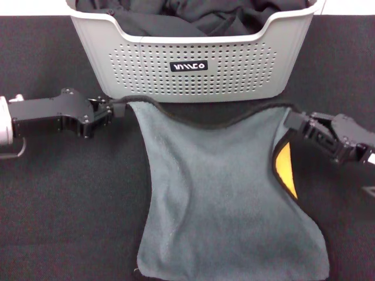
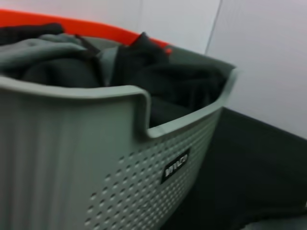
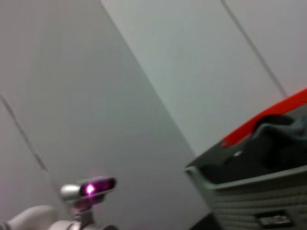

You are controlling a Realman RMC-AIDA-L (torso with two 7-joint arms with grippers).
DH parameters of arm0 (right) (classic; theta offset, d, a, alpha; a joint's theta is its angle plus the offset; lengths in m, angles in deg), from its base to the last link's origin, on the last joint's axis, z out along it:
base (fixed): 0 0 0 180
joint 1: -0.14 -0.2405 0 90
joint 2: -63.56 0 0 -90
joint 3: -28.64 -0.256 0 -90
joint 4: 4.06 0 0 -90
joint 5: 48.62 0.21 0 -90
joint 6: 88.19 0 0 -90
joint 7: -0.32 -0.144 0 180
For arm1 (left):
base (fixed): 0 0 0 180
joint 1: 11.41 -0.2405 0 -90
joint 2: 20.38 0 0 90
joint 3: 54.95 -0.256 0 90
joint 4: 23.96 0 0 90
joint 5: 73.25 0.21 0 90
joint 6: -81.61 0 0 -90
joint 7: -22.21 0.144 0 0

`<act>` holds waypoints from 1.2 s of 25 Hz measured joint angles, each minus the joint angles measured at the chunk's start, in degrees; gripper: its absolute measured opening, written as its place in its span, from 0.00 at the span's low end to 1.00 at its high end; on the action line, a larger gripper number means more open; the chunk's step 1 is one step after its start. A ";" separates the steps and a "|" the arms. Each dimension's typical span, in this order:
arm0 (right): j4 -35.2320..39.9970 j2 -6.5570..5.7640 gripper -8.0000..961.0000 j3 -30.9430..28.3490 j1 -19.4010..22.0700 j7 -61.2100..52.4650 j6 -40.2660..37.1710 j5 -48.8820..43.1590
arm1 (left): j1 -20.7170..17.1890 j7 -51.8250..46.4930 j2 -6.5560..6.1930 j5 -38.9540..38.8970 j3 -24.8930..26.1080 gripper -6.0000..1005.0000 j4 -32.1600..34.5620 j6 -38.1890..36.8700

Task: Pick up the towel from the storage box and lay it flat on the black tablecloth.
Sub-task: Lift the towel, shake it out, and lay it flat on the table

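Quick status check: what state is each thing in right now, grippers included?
towel: out of the box, held up by two top corners, one edge folded showing yellow
storage box: upright, black garments inside
black tablecloth: spread under everything
left gripper: shut on towel corner
right gripper: shut on opposite corner

1 towel (image 1: 222, 193), 1 storage box (image 1: 193, 64) w/ a pile of black garments (image 1: 193, 14) inside (no. unclear), 1 black tablecloth (image 1: 64, 205), 2 grippers: left gripper (image 1: 114, 109), right gripper (image 1: 296, 124).
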 joint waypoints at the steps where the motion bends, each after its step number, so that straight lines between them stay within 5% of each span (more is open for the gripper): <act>1: 0.08 -0.21 0.07 -0.69 0.09 0.01 -0.71 -0.01 | 0.16 -0.40 0.00 0.25 -0.01 0.04 0.01 0.52; 10: 0.23 -2.56 0.07 -1.98 -0.38 0.06 -7.87 -0.27 | 1.92 -2.67 0.38 3.63 -0.13 0.04 -0.13 7.12; 20: 0.38 -2.82 0.08 -1.86 -3.75 -0.01 -14.65 -3.22 | 3.87 -3.38 2.08 7.47 -0.13 0.05 -0.70 11.60; 30: 1.37 -4.97 0.08 -1.90 -6.91 0.77 -16.93 -6.94 | 4.74 -3.02 2.81 7.68 -0.17 0.05 -0.72 15.10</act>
